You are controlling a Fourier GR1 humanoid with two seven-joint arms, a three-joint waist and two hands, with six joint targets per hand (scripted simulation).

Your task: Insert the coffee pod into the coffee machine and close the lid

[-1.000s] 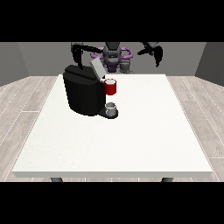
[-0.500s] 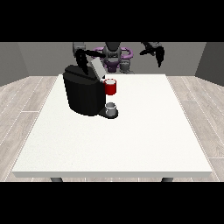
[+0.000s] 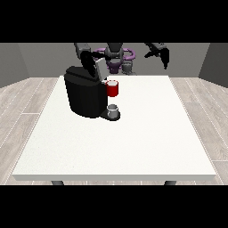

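On white table (image 3: 133, 142): boxy black coffee machine (image 3: 84, 93); both hands' fingers unreadable.

Black coffee machine (image 3: 85, 95) on white table (image 3: 133, 142), lid (image 3: 99, 67) raised, red holder (image 3: 112, 88) above grey cup (image 3: 113, 110)

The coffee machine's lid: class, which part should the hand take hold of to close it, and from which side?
Take the lid by its raised free edge, coming from above and behind. It stands tilted up over the coffee machine, so pushing there would likely swing it down.
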